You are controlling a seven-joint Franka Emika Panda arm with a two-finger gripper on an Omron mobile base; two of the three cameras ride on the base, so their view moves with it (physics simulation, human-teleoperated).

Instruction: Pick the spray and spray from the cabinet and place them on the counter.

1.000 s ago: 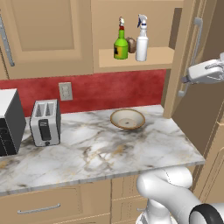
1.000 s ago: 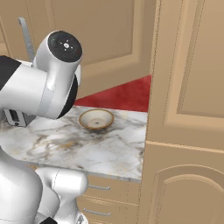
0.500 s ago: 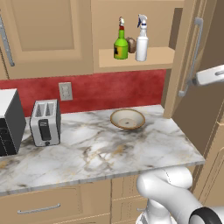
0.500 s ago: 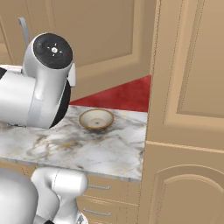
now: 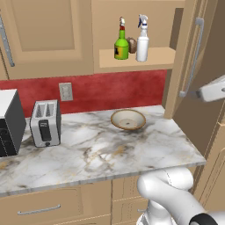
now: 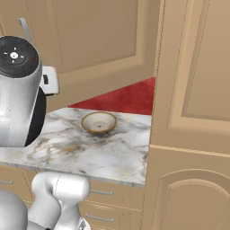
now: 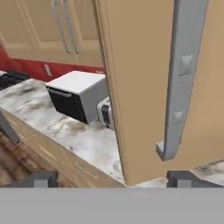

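Far to the left on the counter [image 5: 105, 151] a microwave [image 5: 9, 123] stands against the red wall, with a silver toaster [image 5: 45, 123] just beside it. Both sit back by the wall, which leaves the front of the marble bare as a landing place for the bottles. Further right, a shallow tan bowl [image 5: 128, 119] rests near the back edge, almost below the open shelf.

Above it, the cabinet [image 5: 136, 61] stands open, its door [image 5: 193, 57] swung out to the right so the shelf is reachable from the front. On that shelf the green spray [image 5: 121, 45] and the white spray [image 5: 142, 40] stand upright close together, with a small brown lump [image 5: 131, 44] tucked between and slightly behind them. Neither bottle is on the counter yet, so I judge both are yet to be fetched.

At the right edge of the left base view, the gripper [image 5: 206, 93] sits just beside the lower end of the door's silver handle [image 5: 193, 57]. In the hand view its two dark finger tips [image 7: 44, 178] stand wide apart with nothing between them, and the handle [image 7: 181, 78] and door edge loom above them. It looks free of the door. The likely next move is a swing left and down around the door, and the door's edge is the thing to steer clear of.
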